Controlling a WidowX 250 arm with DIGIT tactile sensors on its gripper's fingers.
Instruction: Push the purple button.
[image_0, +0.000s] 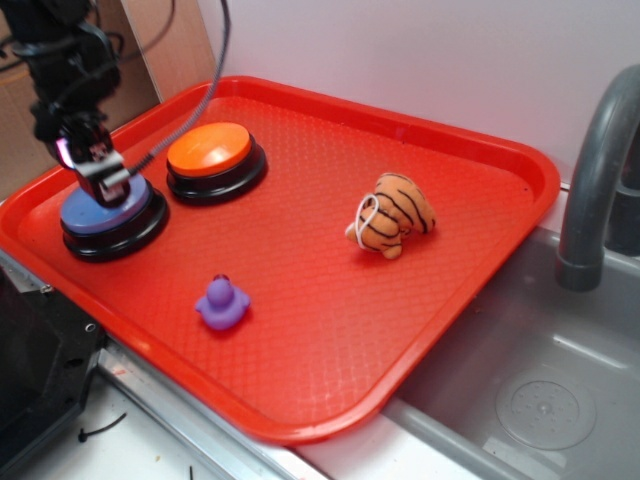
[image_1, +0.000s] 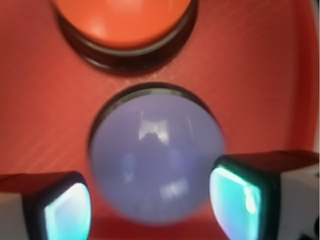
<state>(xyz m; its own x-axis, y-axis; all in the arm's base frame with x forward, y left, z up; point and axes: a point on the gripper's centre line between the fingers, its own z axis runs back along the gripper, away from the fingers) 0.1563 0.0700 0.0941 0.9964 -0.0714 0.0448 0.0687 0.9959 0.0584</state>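
Observation:
The purple button (image_0: 88, 213), a lavender dome on a black base, sits at the left end of the red tray (image_0: 330, 330). My gripper (image_0: 104, 183) hangs right over its top, very close to or touching it; contact cannot be told. In the wrist view the button (image_1: 157, 150) fills the middle, blurred from closeness. My gripper (image_1: 150, 205) is open, with its fingertips (image_1: 67, 212) to either side of the dome's near part and nothing held.
The orange button (image_0: 208, 150) stands just behind and right of the purple one; it shows at the top of the wrist view (image_1: 122, 20). A small purple duck (image_0: 221, 303) and a striped tiger toy (image_0: 392, 215) lie on the tray. A grey sink (image_0: 530, 390) and faucet (image_0: 595, 170) are on the right.

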